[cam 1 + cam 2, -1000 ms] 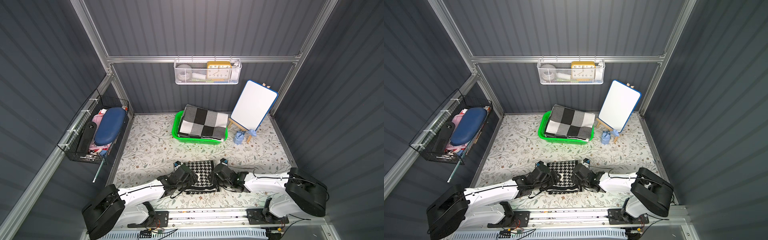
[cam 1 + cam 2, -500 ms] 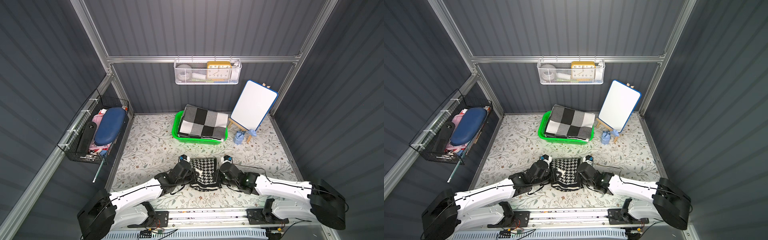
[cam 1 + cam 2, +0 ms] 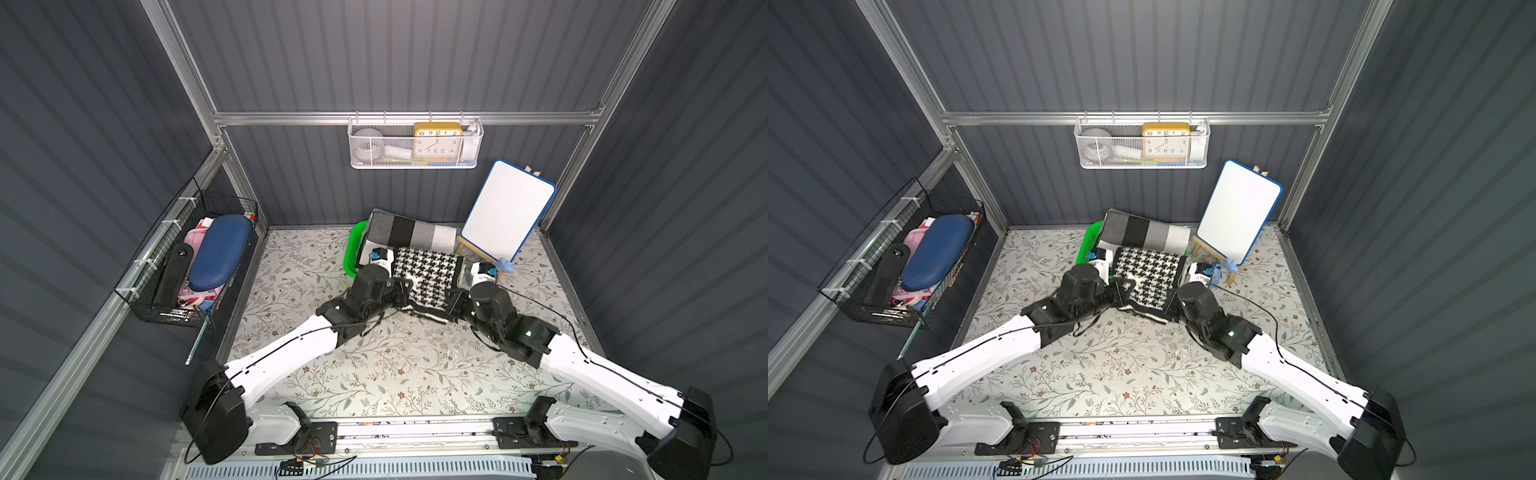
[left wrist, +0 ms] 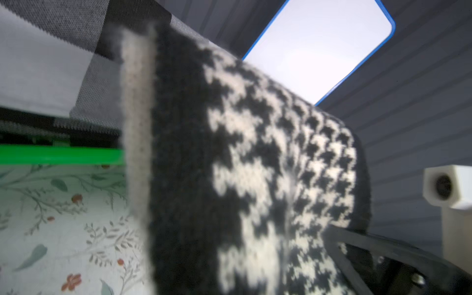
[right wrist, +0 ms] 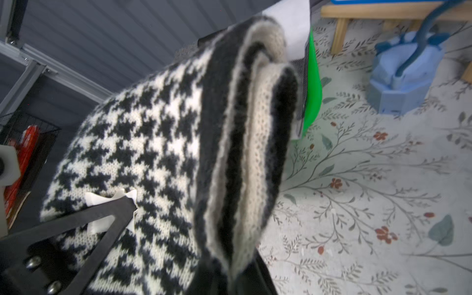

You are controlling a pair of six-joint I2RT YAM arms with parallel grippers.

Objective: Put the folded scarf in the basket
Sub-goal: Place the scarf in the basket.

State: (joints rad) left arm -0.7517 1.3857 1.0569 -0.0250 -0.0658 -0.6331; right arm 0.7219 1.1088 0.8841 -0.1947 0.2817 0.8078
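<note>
Dark grey ribbed walls (image 3: pixel 415 54), aluminium rails (image 3: pixel 291 118). Floral-print counter (image 3: pixel 395 365), evenly lit. White mesh basket (image 3: pixel 374 154) on back wall; black wire basket (image 3: pixel 166 316) on side wall; whiteboard (image 3: pixel 507 208) on easel.

This is a robot test cell in a lab, dressed up a little like a home. Dark ribbed panels (image 3: pixel 374 54) close it in on 3 sides, held by bare aluminium framing (image 3: pixel 291 118). A white left arm (image 3: pixel 282 357) and right arm (image 3: pixel 602 374) are bolted to a rail (image 3: pixel 415 427) at the front of a bench (image 3: pixel 395 374) covered in floral print. Props hang on the walls: a white mesh basket (image 3: pixel 473 154) with a clock (image 3: pixel 437 141), and a black wire basket (image 3: pixel 162 311) of oddments. A small whiteboard (image 3: pixel 507 212) stands on an easel.
</note>
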